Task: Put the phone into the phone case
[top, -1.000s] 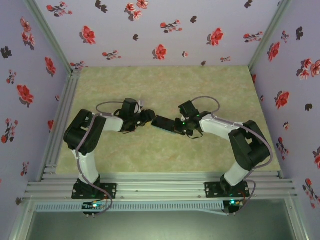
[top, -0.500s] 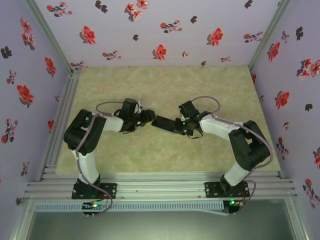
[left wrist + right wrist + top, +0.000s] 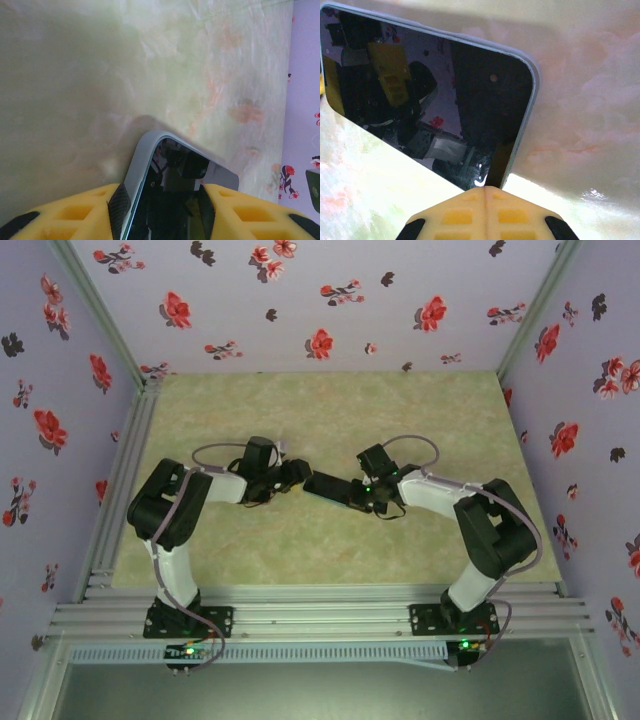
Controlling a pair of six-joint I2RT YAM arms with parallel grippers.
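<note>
The phone (image 3: pixel 330 487) is a dark slab lying mid-table between the two arms. Its black glass (image 3: pixel 420 90) sits inside a pale grey-blue phone case, whose rim (image 3: pixel 532 95) runs round the edge. In the left wrist view the phone case (image 3: pixel 141 159) wraps the near corner of the phone (image 3: pixel 170 200), and a flat grey reflection shows in the glass on the right. My left gripper (image 3: pixel 160 212) is part open around the phone case, one pad on each long side. My right gripper (image 3: pixel 485 189) is shut, holding nothing, with its joined tips against the phone's corner.
The green marbled tabletop (image 3: pixel 330 410) stretches bare to the back. Floral walls (image 3: pixel 300 300) close it in on three sides. An aluminium rail (image 3: pixel 125 470) runs along the left edge, and another frame (image 3: pixel 320 615) crosses the near edge by the arm bases.
The right arm's elbow has edged slightly left. The phone, the case and the left arm have kept their places.
</note>
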